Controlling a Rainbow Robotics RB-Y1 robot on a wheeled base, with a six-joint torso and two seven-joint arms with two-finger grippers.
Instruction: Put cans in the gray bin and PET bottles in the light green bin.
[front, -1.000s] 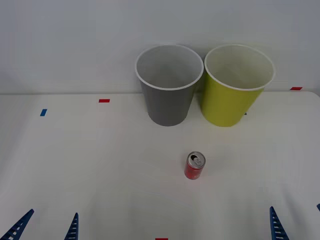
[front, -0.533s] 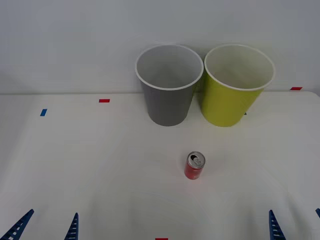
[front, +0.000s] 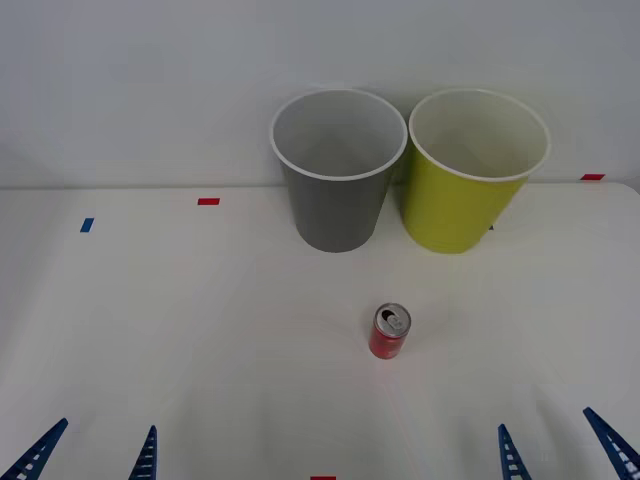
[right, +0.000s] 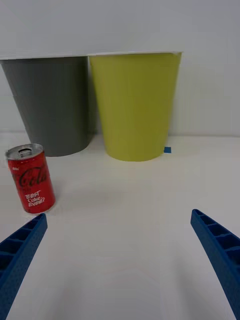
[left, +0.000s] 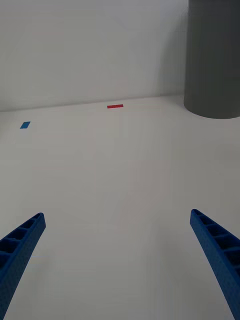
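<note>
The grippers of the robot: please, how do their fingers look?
Both the left gripper and the right gripper have two bright blue plastic fingers. Each finger is long and flat, tapers to a narrow tip, and has ribs across it forming a row of small open cells. No cables or markings are visible on them.

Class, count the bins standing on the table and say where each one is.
2. The gray bin stands at the table's far edge, left of the light green bin, close beside it. Both stand upright beyond the red can.
</note>
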